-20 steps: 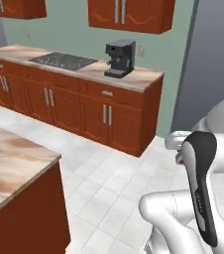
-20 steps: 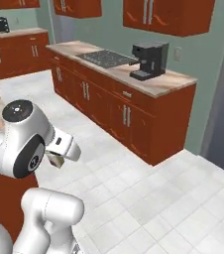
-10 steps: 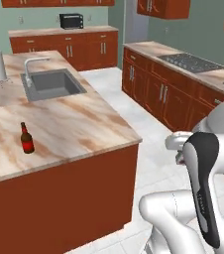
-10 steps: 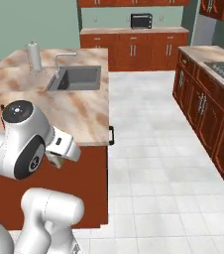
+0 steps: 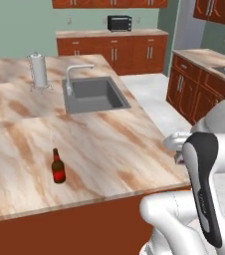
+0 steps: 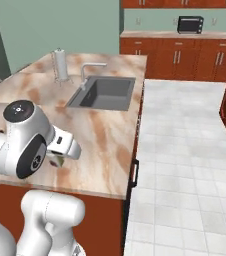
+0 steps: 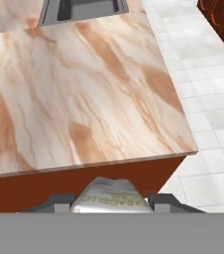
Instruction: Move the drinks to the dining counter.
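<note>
Carton [image 7: 113, 197] print blurred; no text readable

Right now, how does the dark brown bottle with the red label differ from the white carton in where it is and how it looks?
The dark brown glass bottle with the red label stands upright and free on the beige marbled island counter; the small white carton sits between the end effector fingers, off the counter near its edge. The bottle is dark and slim-necked; the carton is pale with a folded top. Both are drinks.
</note>
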